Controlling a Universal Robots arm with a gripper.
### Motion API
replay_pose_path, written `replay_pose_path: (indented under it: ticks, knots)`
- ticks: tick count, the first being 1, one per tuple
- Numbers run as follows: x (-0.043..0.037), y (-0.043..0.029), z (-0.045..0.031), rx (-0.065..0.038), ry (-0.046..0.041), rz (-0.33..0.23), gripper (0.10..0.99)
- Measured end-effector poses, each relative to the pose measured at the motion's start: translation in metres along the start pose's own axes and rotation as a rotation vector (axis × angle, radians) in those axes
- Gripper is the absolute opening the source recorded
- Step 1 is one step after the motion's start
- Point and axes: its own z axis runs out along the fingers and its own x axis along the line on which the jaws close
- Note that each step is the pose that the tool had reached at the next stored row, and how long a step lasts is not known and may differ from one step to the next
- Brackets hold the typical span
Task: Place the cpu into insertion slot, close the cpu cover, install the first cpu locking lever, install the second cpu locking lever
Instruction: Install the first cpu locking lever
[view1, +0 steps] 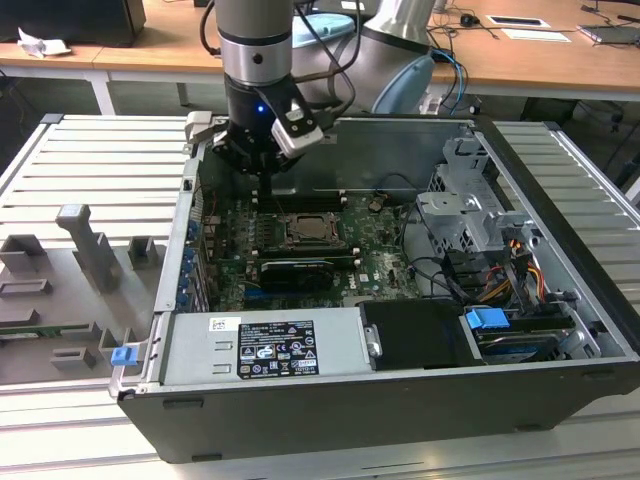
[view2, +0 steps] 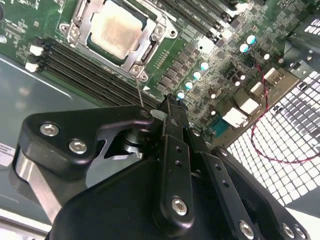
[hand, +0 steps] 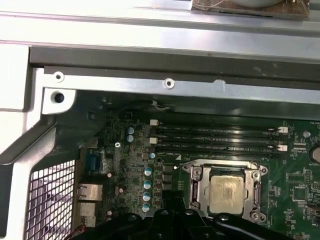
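The cpu (view2: 116, 30) lies flat in the insertion slot (hand: 192, 172) on the motherboard (hand: 295, 190), inside the open case (view1: 560, 250). The cpu cover (view2: 152, 46) appears folded down around it. Its window leaves the metal top exposed, so the chip is framed and located for clamping. A thin locking lever (view2: 139, 92) stands up from the slot corner and ends at the gripper (view2: 170, 105). The gripper hangs just beside the slot, apparently positioned to work that lever. Whether the jaws are clenched on the lever cannot be told.
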Motion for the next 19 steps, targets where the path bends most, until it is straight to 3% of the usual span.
replay_pose_path:
  ticks: [10,13,15,19]
  knots:
    - [0.0070,0.0077,0.0094,0.000,-0.0002,0.001,0.106]
    - [0.0067,0.0176,0.0127,0.000,-0.0002,0.001,0.106]
    - [0.0066,0.0203,0.0133,0.000,-0.0002,0.001,0.106]
    - [0.0065,0.0207,0.0136,0.000,0.0002,0.001,0.106]
